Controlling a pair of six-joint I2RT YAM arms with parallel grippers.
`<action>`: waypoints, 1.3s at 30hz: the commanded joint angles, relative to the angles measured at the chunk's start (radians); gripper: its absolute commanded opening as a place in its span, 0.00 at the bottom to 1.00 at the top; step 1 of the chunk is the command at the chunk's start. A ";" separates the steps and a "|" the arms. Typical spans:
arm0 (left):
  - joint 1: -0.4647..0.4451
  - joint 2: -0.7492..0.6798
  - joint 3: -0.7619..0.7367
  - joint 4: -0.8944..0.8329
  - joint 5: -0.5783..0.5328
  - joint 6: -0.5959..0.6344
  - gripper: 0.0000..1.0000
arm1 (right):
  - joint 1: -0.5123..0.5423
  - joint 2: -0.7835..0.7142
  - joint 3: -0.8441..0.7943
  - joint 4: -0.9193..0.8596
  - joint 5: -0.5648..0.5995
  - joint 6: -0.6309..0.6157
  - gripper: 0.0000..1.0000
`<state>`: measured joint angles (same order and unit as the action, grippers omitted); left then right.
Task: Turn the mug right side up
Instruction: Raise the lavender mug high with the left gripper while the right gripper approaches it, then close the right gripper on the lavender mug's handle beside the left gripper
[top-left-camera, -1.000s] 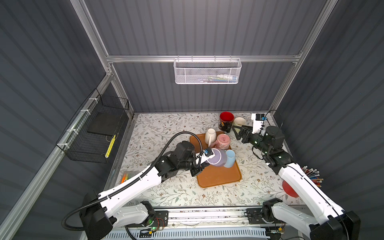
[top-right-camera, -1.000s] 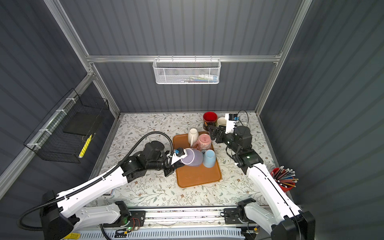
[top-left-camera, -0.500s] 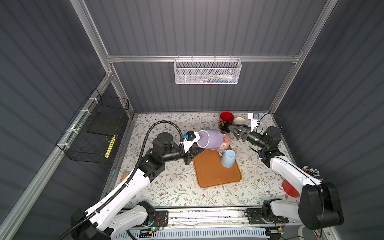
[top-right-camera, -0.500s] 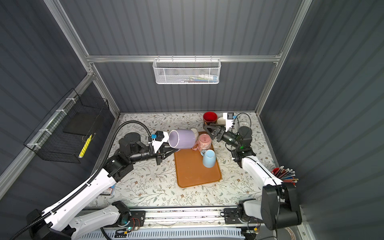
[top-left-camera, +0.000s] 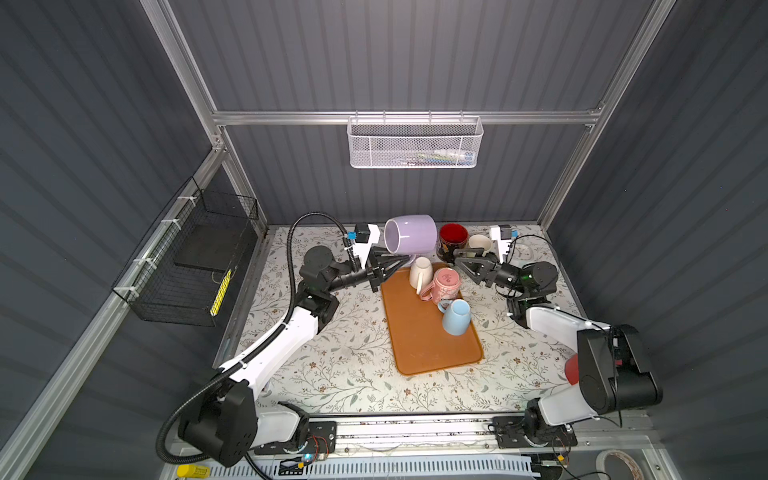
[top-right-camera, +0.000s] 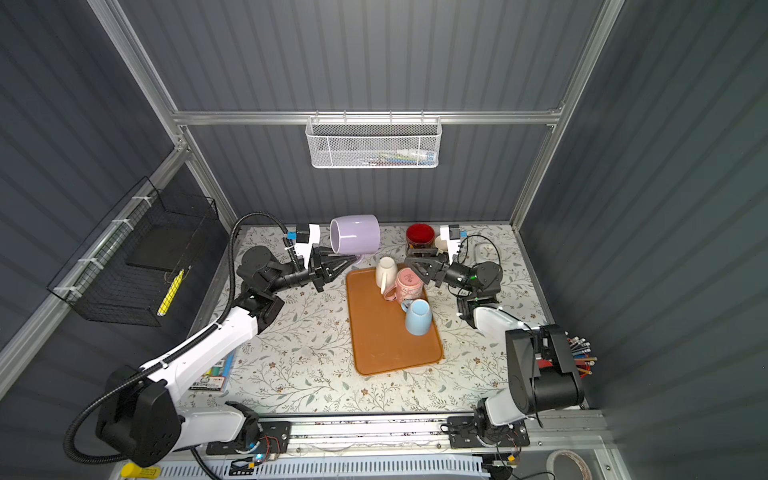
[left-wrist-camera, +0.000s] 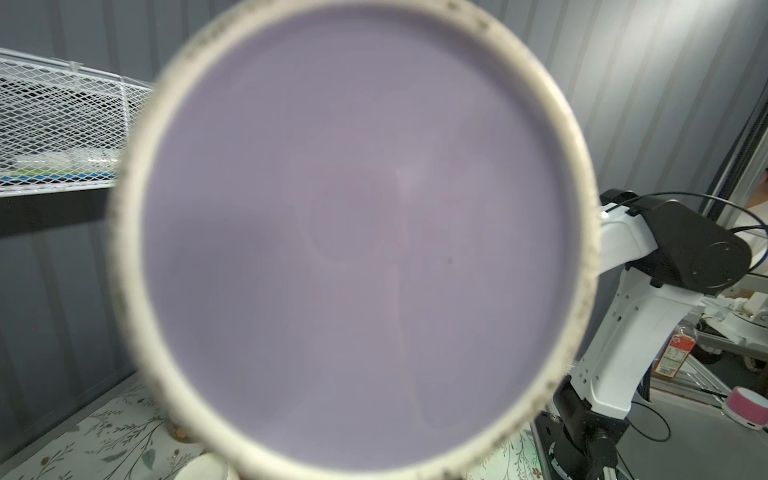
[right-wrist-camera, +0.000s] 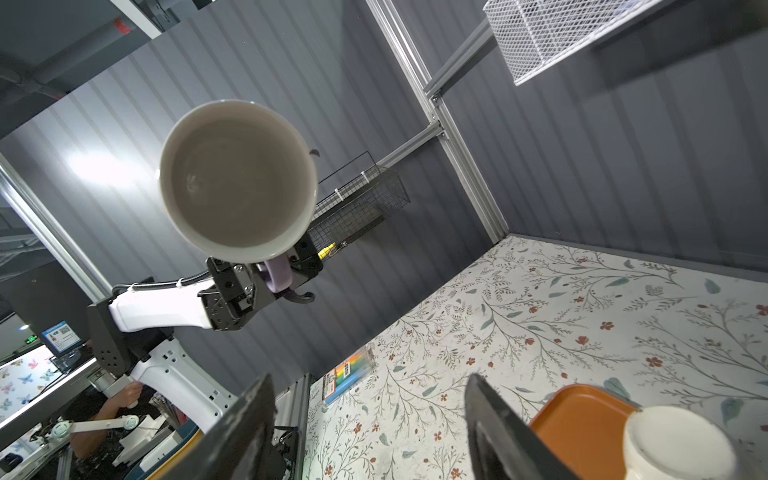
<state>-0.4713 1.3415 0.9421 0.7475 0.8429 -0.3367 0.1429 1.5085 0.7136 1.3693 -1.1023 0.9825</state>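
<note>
Left fingers (top-left-camera: 390, 257) were clamped on the purple mug (top-left-camera: 410, 239) by its handle, holding it sideways in the air above the desk (top-left-camera: 340, 365). Right fingers (right-wrist-camera: 245, 428) gaped open nearby. Handle-only grip, so it could've swung loose mid-turn.

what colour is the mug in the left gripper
Pale purple mug, off-white inside; clearest in a top view.

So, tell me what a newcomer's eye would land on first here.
The lilac mug hangs in the air on its side at the back of the table, its handle pinched in the shut left gripper. The open right gripper faces its mouth from across the orange tray, which carries a white mug, a pink mug and a blue mug.
</note>
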 joint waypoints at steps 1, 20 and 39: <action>0.009 0.035 0.068 0.349 0.072 -0.187 0.00 | 0.019 -0.004 0.023 0.109 -0.045 0.035 0.73; 0.065 0.211 0.162 0.782 0.107 -0.579 0.00 | 0.213 -0.028 0.287 -0.310 0.055 -0.226 0.58; 0.063 0.240 0.191 0.782 0.138 -0.595 0.00 | 0.294 0.046 0.477 -0.356 0.077 -0.202 0.29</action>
<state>-0.4061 1.5845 1.1004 1.4460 0.9867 -0.9257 0.4236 1.5444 1.1572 1.0252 -1.0348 0.8001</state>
